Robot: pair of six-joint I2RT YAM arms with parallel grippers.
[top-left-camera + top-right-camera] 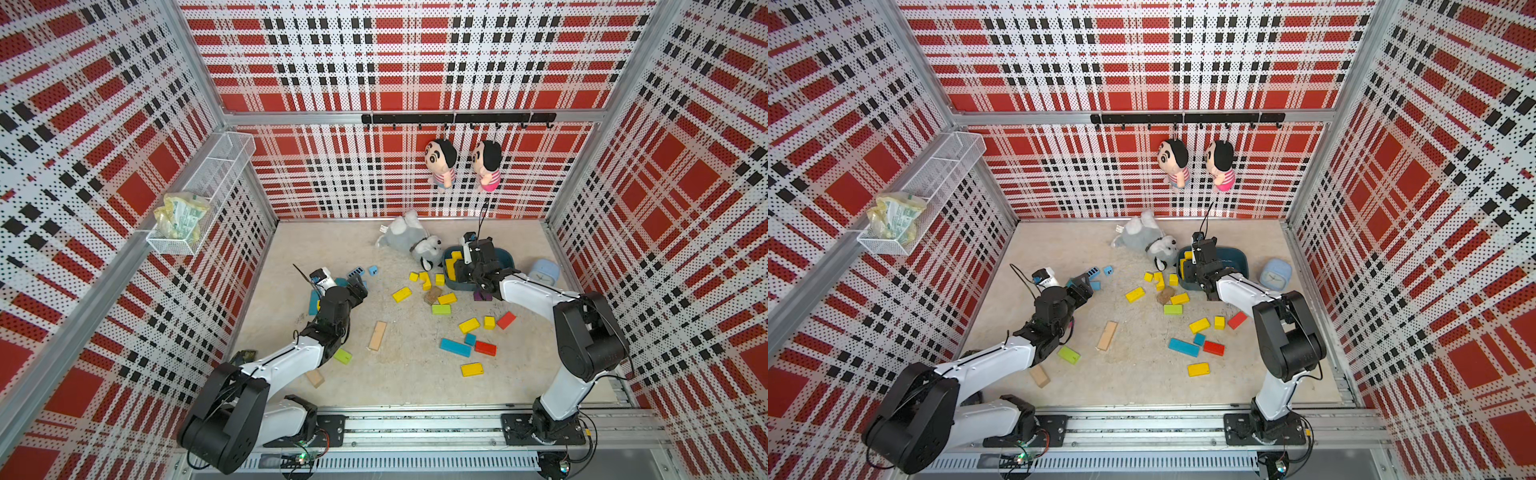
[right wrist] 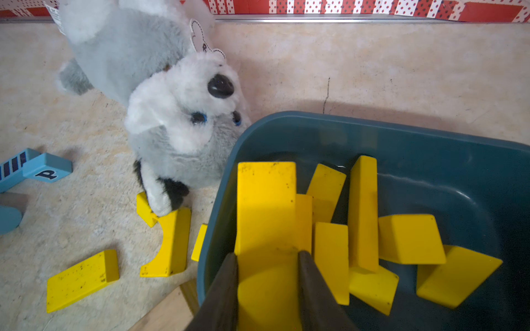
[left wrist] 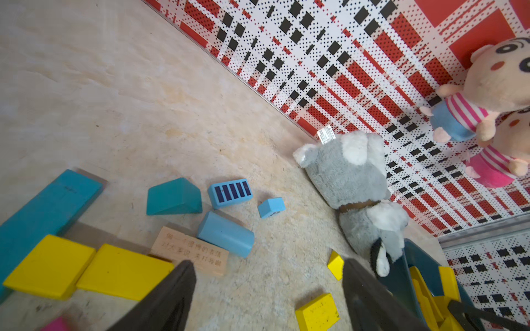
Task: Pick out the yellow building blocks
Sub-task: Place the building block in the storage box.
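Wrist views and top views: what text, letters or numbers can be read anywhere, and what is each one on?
"P": black letter on a small light blue block, right wrist view.
"R": on the hang tag of the grey plush dog.
Two rows of engraved Chinese characters on the bare-wood block: too faint to read.
Sewn label on the dog: too small.
Print on the snack bag: blurred.
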